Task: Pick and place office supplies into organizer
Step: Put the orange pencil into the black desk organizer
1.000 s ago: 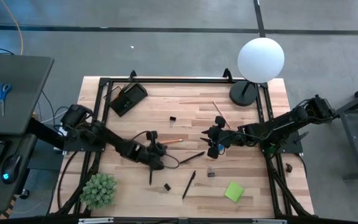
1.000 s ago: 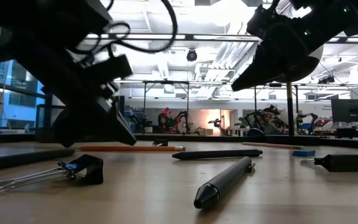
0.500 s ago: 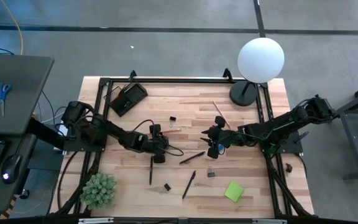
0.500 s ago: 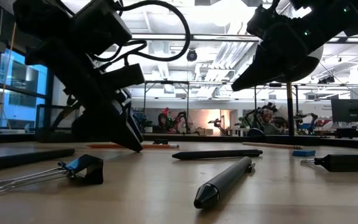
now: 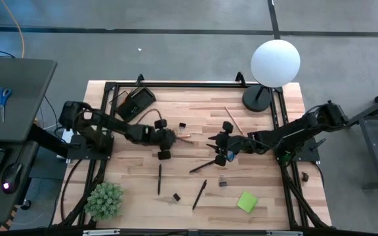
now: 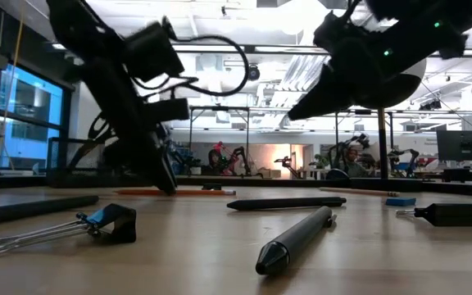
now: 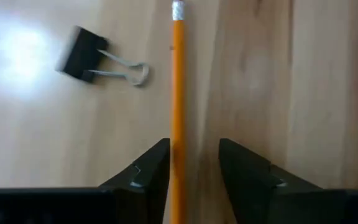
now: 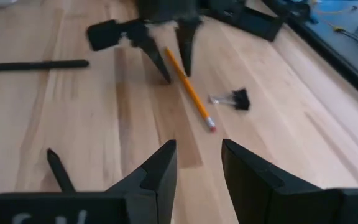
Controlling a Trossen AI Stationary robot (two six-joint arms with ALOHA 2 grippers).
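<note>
An orange pencil (image 7: pixel 178 68) lies flat on the wooden table, with a black binder clip (image 7: pixel 89 55) beside it. My left gripper (image 7: pixel 194 146) is open and points steeply down, its fingers standing on either side of the pencil's shaft without touching it. My right gripper (image 8: pixel 197 146) hovers open over bare wood near the table's middle (image 5: pixel 217 149), holding nothing. Black pens (image 5: pixel 159 178) (image 5: pixel 199 194) (image 5: pixel 203 166), more clips (image 5: pixel 176 196) and a green sticky-note pad (image 5: pixel 247 201) lie scattered nearer the front. The black organizer (image 5: pixel 135 103) sits at the far left.
A lamp with a white globe (image 5: pixel 275 62) and a round black base (image 5: pixel 257 99) stands at the far right. A green potted plant (image 5: pixel 104 200) is at the near left corner. A wooden pencil (image 5: pixel 231 118) lies by my right arm.
My left gripper has swung from above the black pen toward the table's far edge. It now stands over the orange pencil. The pen stays lying on the table where the gripper was.
</note>
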